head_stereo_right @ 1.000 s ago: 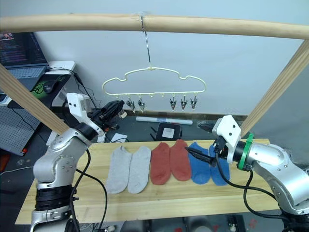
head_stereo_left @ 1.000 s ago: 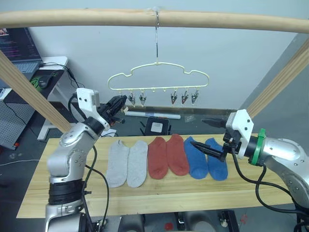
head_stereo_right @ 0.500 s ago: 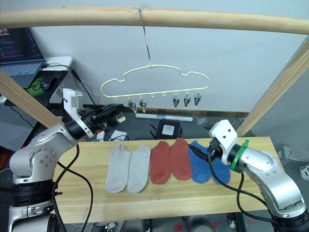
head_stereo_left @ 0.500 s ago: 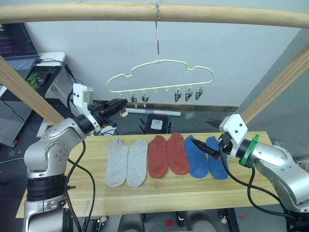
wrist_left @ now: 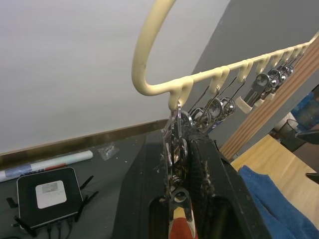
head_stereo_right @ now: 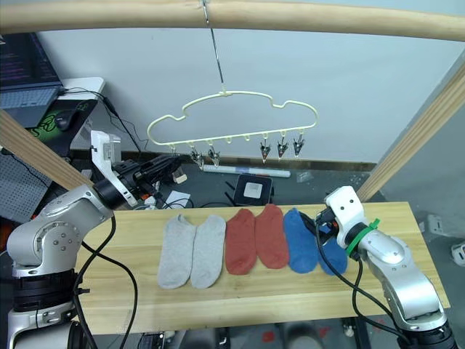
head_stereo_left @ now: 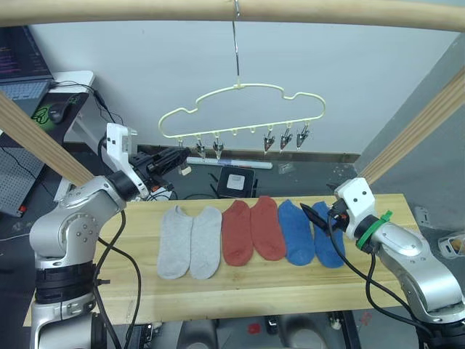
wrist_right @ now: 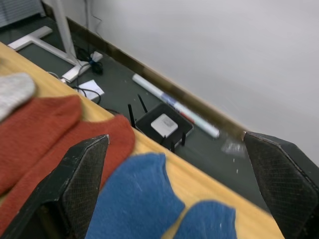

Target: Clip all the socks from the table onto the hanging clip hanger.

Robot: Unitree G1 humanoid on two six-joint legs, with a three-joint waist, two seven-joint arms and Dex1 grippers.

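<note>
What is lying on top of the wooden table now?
Six socks lie in a row on the table: two grey, two red, two blue. The right hand partly covers one blue sock.

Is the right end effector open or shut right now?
Open. In the right wrist view the right end effector has its two black fingers spread wide apart, with the blue socks lying on the table between them, not gripped.

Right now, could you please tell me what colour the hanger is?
The hanger is pale yellow with small metal clips, clearest in the left wrist view.
</note>
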